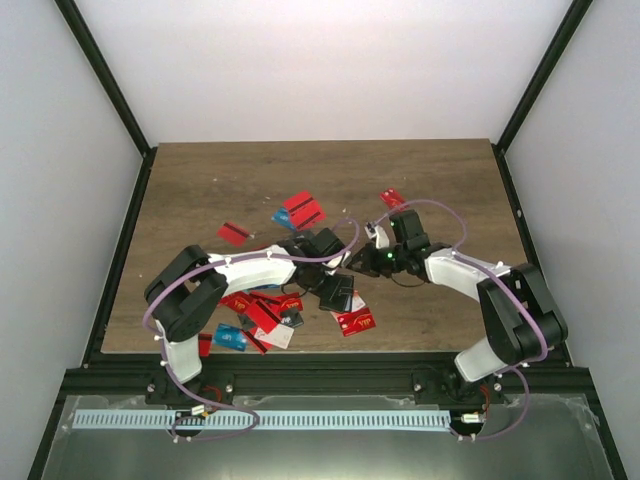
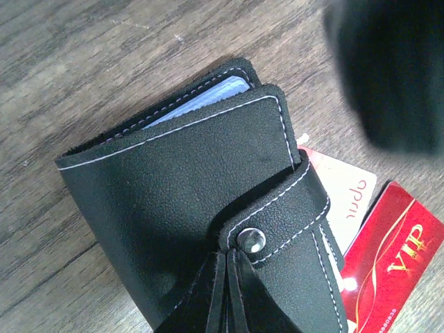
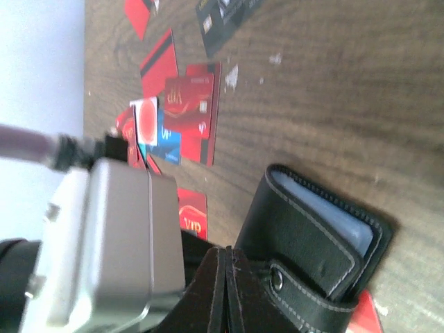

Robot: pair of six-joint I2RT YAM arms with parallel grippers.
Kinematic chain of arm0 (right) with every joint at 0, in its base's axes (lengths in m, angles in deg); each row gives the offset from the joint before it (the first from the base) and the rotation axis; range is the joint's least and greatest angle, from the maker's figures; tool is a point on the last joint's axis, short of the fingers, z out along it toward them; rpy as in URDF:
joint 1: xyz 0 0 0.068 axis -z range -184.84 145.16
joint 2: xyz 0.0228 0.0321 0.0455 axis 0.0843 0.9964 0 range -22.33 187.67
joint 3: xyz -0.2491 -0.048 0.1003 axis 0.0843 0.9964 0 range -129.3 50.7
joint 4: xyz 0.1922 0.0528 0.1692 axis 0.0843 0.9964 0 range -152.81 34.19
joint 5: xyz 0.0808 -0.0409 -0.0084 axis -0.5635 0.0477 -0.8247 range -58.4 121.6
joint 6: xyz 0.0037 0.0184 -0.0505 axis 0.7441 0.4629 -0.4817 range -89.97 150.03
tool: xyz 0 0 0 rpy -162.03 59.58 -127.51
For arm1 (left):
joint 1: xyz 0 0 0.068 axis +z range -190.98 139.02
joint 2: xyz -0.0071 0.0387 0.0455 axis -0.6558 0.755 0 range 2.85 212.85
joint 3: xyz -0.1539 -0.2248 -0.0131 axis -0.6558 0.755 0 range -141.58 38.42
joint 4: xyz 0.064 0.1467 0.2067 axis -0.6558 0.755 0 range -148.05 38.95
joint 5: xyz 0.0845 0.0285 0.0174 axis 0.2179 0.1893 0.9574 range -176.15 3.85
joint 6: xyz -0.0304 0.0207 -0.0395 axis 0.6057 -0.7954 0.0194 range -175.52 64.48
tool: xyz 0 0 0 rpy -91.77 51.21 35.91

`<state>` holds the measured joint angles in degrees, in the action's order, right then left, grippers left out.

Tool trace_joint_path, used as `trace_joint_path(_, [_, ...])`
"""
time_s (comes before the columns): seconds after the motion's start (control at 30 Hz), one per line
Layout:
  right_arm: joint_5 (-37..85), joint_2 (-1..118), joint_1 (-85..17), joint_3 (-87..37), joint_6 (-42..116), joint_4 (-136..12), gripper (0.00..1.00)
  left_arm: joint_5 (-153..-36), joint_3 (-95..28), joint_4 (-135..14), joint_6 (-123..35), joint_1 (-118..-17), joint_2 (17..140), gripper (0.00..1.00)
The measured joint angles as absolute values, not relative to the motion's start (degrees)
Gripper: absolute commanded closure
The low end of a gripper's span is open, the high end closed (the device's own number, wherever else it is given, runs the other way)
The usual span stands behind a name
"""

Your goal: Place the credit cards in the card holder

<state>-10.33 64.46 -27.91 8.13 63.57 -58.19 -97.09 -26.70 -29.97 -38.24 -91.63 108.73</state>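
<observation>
Got the left gripper (image 2: 225, 267) squeezed together on top of the card holder (image 2: 187, 187), pressing it just beside the metal snap (image 2: 251, 240). Pretty much the same look on the right gripper (image 3: 224, 260): fingers pressed tight, but tips up in the air above the card holder, not touching it.

Seeing the card holder folded over, black with pale stitching, strap laid across the front, greyish-blue pockets (image 2: 222, 94) peeking out of the far open end. Sitting on the wooden table (image 1: 200, 180) near the middle, right between the two gripper tips in the overhead view. Lying partly on top of a white card (image 2: 350, 191), with a red VIP card (image 2: 395, 257) just beside that one.

Loads of cards (image 1: 265, 312) loose on the table too: a messy overlapping heap of mostly red ones under the left arm (image 1: 250, 270), a blue card (image 1: 228, 338) at the near end of that heap, a single red card (image 1: 355, 321) just on the near side of the card holder, and a few more red ones spread further back, well apart from the heap.

Also getting a blurry black blob (image 2: 388, 69) in the top right of the left wrist view, too out of focus to name.
</observation>
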Motion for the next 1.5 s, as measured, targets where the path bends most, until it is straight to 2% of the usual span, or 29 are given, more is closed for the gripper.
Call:
trace_joint_path(0.37, [-11.4,60.0,-32.1,17.0,67.2,-59.8,0.99,-97.4,-26.8,-29.6,-38.9,-91.6,108.8,0.96])
trace_joint_path(0.63, [-12.0,61.1,-33.8,17.0,68.7,-62.9,0.99,-97.4,-26.9,-29.6,-38.9,-91.6,108.8,0.96])
trace_joint_path(0.83, [-8.5,68.9,-36.7,17.0,68.7,-63.6,0.99,-97.5,-26.9,-29.2,-38.9,-91.7,108.7,0.96])
trace_joint_path(1.13, [-5.6,66.2,-37.7,18.3,68.9,-63.5,0.99,-97.9,-26.3,-28.7,-38.8,-92.1,108.0,0.96])
trace_joint_path(1.33, [-2.3,61.7,-38.0,16.6,67.6,-55.3,0.99,-98.9,-26.8,-26.0,-38.2,-93.2,107.6,0.8])
trace_joint_path(1.5, [-0.7,58.9,-38.0,12.8,66.5,-51.2,0.99,-99.3,-28.1,-22.6,-37.4,-93.5,107.6,0.74])
